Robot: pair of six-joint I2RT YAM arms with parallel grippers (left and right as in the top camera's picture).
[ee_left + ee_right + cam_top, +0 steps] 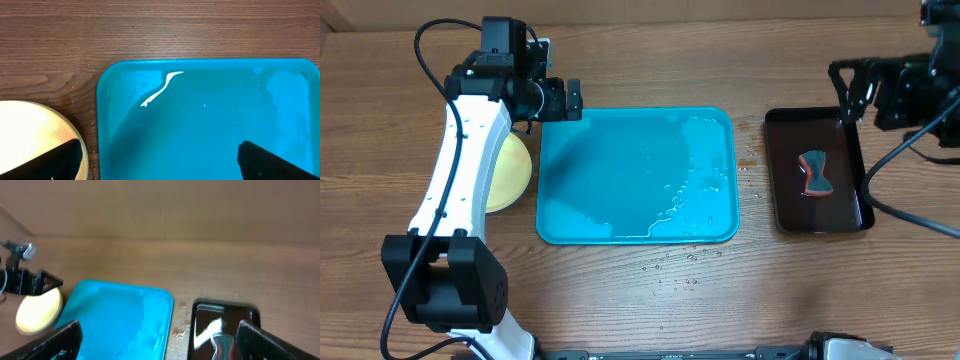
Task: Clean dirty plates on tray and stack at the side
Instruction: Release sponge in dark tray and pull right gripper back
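While water (695, 195) is pooling on the turquoise tray (610, 170), we are logging the pale yellow plate (512, 172) just beside its left rim, left gripper (160, 167) and right gripper (160, 342) both gaping empty; we are flagging a low arm sweep skidding it.

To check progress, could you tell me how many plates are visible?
1: a yellow plate beside the tray's left edge, partly under the left arm; others may lie hidden beneath it.
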